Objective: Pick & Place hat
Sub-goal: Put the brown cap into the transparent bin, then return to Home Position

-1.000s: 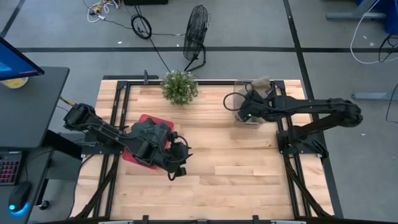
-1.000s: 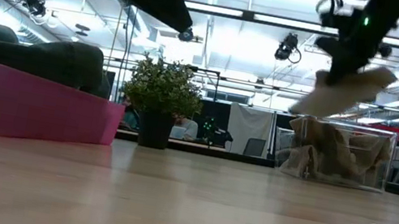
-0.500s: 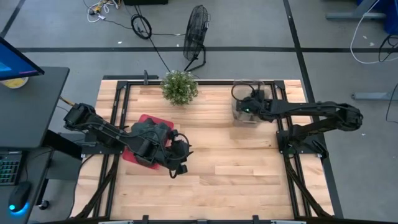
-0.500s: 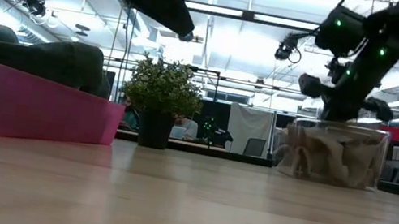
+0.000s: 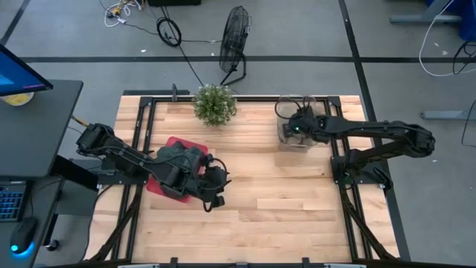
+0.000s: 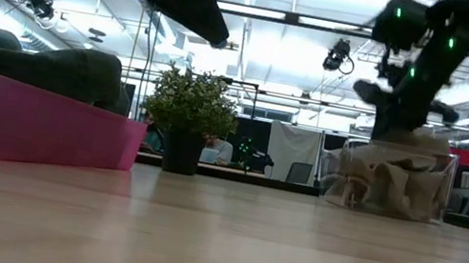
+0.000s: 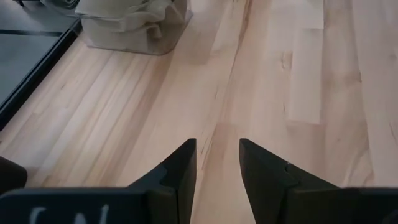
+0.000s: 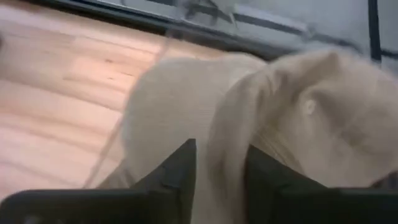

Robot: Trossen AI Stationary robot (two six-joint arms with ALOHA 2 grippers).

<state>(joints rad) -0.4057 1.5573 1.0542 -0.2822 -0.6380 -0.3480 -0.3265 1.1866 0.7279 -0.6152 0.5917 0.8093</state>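
A: A second ago a beige hat (image 8: 280, 118) dangled from the right gripper (image 8: 217, 168) above the clear bin (image 5: 296, 126); now it lies in the bin with the other beige hats, and the gripper sits right over it, fingers slightly apart, pinching nothing.

B: Looks soft, light and floppy, so it probably crumples instead of slipping. A fold or the brim seems the best place to grab.

A: The left gripper (image 7: 216, 163) hangs over bare wood near the pink tray (image 5: 168, 168), fingers spread and empty.
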